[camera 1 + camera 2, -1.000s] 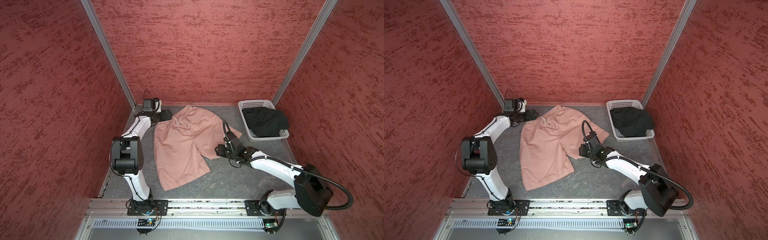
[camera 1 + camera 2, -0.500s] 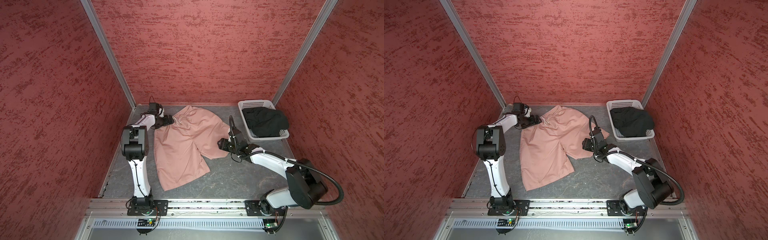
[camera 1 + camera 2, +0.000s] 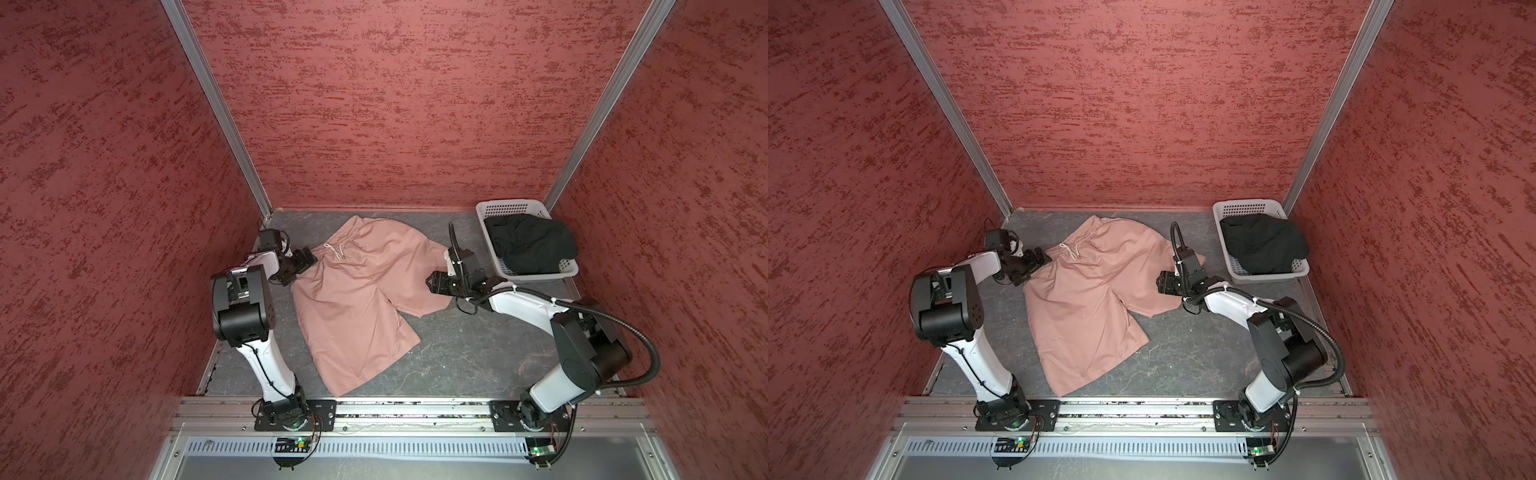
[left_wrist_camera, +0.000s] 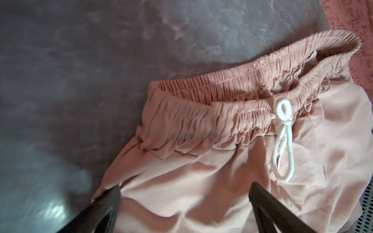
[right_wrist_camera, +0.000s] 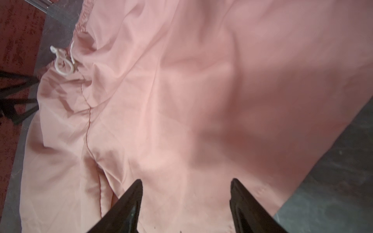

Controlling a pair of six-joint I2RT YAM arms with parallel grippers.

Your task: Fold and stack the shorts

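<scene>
While the left gripper point(image 4: 185, 186) and right gripper point(image 5: 186, 180) are standing open and empty, the pink shorts point(image 3: 357, 299) are lying mid-frame.
Any shallow pinch is risking catching one layer only, skewing the fold.

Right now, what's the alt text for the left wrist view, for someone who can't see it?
Pink shorts lie on a gray table, seen close up with the gathered waistband and white drawstring showing. The open left hand sits over the fabric by a waistband corner, gripping nothing.
</scene>
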